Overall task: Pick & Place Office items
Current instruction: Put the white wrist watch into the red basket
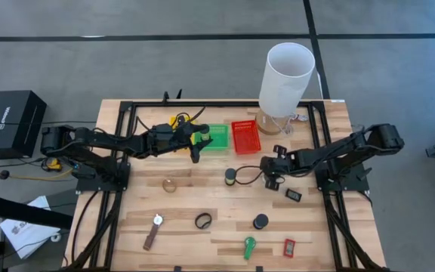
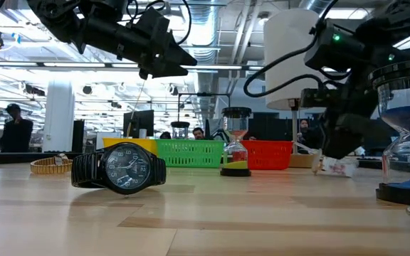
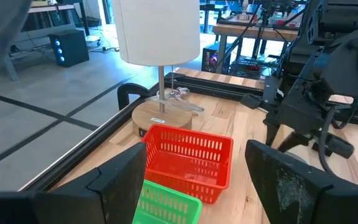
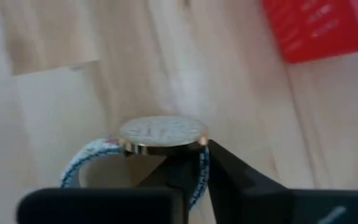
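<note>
Now the right gripper [image 1: 271, 181], near the bench's middle just below the red basket [image 1: 246, 137], is pinched on a white-faced, blue-strapped wristwatch [image 4: 160, 140]. Left gripper [image 1: 200, 140] hangs wide over the green basket [image 1: 216, 137].

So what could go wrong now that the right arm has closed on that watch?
The right tool grips the white-faced watch only by its thin strap, so it might slip or swing when lifted. The red basket is close by, and the dangling watch could catch its rim. The left tool hovers open over the green basket, narrowing the path.
</note>
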